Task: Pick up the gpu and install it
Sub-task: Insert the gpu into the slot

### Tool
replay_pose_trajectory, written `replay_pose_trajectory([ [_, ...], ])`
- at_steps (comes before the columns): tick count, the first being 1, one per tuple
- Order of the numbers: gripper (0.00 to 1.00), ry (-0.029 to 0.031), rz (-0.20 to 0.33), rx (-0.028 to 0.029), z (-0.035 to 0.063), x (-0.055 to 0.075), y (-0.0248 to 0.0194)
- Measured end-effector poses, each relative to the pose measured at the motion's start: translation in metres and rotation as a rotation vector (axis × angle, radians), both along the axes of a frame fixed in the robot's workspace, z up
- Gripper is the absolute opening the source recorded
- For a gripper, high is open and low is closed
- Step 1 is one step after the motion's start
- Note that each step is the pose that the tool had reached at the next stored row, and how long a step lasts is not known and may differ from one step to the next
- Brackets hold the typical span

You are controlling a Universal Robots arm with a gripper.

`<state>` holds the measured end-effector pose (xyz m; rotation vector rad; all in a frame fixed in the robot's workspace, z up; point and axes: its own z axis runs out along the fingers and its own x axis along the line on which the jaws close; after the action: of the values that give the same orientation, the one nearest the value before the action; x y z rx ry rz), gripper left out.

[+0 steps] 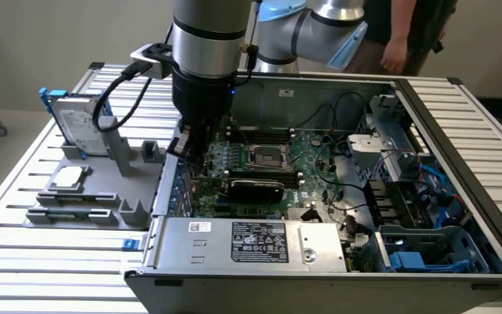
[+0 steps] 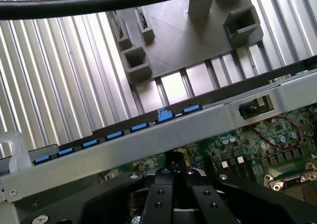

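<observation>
Gripper (image 1: 197,154) sits low inside the open case (image 1: 460,118), at the motherboard's (image 1: 308,154) edge on the exterior view's left, and its fingers (image 2: 174,182) are together. They pinch nothing. The gpu (image 1: 253,190) lies on the motherboard with its black cover showing, just beside the gripper toward the exterior view's right, between the CPU socket (image 1: 267,157) and the power supply (image 1: 251,245). It looks to be in or over its slot already, so I judge the work to be at the seating stage. Doing this well calls for a straight push down along the card's top edge, card kept upright, bracket lined up with the rear wall (image 2: 148,140). The gray holder (image 1: 85,190) outside the case keeps the hard drive (image 1: 83,131). A person's hand (image 1: 395,55) hangs behind the case
</observation>
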<state>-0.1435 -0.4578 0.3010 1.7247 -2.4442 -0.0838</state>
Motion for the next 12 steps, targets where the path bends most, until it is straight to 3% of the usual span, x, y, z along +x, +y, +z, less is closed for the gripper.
replay_pose_trajectory([
  [12,0.11,0.0001,-0.017,-0.0016,-0.0009,-0.0023,0.0],
])
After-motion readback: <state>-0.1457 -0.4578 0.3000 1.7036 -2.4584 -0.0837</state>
